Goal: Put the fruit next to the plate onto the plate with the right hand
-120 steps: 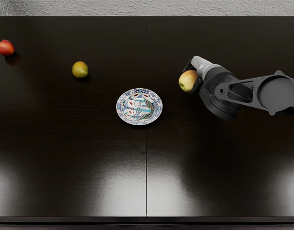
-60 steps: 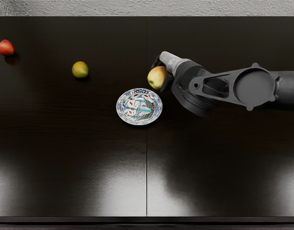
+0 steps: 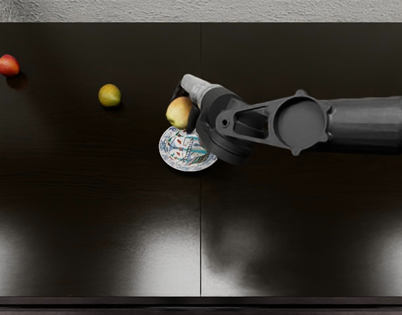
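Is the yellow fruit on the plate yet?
Not yet: the dark right hand grips the yellow fruit over the patterned round plate, at its far rim.

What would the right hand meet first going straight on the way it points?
Probably the green-yellow fruit, further left. Height is unclear, so the right hand, gripping the yellow-red fruit, might pass above it.

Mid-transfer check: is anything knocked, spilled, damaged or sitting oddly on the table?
Nothing stands out. The right hand grips the yellow fruit over the plate at its far-left rim; the plate lies flat and looks intact. The green fruit and the red fruit sit apart toward the table left side, with nothing spilled.
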